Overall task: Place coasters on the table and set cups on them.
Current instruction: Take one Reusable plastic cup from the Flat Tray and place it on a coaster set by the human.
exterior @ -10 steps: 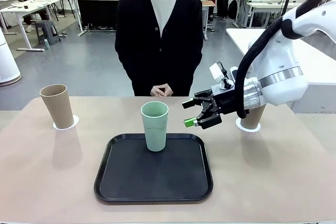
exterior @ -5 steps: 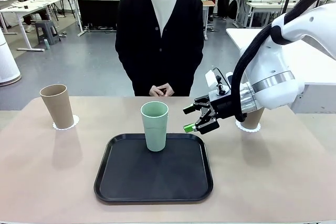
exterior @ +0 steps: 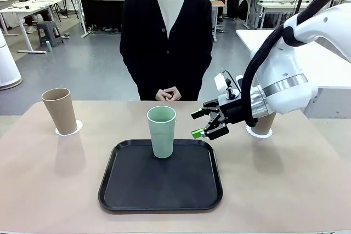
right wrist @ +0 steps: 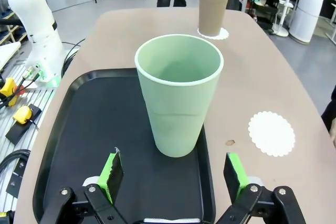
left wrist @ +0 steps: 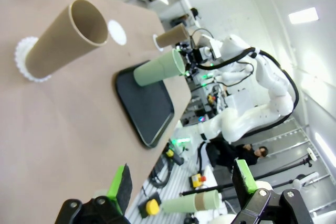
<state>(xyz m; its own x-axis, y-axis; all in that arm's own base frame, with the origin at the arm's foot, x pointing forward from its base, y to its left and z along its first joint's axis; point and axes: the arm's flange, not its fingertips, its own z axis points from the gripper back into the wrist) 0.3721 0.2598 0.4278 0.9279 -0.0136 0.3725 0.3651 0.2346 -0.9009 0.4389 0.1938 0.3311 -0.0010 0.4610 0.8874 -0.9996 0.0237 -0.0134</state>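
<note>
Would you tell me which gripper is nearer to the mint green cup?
Right. The right gripper hovers just beside the mint green cup, jaws open toward it; the left gripper is far off.

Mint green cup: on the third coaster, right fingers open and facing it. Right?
Not quite. The mint green cup stands on the black tray, not on the third coaster, which lies bare on the table beside the tray, as the right wrist view shows. The right gripper does have its fingers open, facing the cup.
</note>
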